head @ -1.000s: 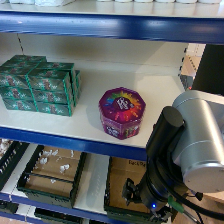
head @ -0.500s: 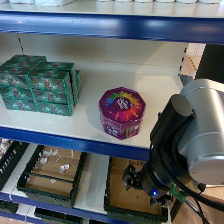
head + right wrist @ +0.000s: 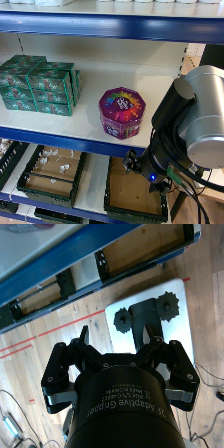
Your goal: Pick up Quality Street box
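White shelving with blue steel edges [image 3: 75, 135] fills the head view; the purple octagonal Quality Street box [image 3: 122, 112], glossy with a rainbow-burst lid, sits on the shelf board beside stacked green rectangular boxes [image 3: 40, 85], well above the right gripper [image 3: 142, 170]. From the wrist, matte black fingers [image 3: 84, 336] stand spread and empty over wooden flooring [image 3: 55, 344], shelf edge [image 3: 50, 269] beyond them.

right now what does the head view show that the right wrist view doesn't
Only the head view shows the whole Quality Street box standing on the white shelf beside the stacked green boxes. The right wrist view shows the open right gripper, holding nothing, above a wooden floor. Both show the blue shelf edge and a low crate.
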Robot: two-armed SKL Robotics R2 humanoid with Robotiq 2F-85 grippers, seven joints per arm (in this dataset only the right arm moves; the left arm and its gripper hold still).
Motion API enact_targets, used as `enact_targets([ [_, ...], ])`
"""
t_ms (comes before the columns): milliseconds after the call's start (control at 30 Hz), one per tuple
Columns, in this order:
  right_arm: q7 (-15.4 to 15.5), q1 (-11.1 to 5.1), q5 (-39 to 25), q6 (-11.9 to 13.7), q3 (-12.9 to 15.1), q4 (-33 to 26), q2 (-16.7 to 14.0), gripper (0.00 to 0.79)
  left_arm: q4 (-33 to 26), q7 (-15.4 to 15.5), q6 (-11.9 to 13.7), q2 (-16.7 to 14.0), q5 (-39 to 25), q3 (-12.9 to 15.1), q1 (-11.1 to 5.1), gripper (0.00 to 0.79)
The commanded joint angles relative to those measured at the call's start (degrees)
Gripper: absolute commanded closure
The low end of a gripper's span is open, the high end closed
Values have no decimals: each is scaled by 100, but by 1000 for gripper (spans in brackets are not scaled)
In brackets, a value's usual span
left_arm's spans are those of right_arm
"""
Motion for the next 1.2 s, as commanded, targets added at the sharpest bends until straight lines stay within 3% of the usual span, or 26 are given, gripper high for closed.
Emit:
enact_targets([
  [33, -51, -10, 65, -9, -44, 32, 14, 0, 0, 0, 0, 0, 0, 0, 0, 785],
  [1200, -668, -12, 1277, -43, -249, 306, 263, 0, 0, 0, 0, 0, 0, 0, 0, 785],
])
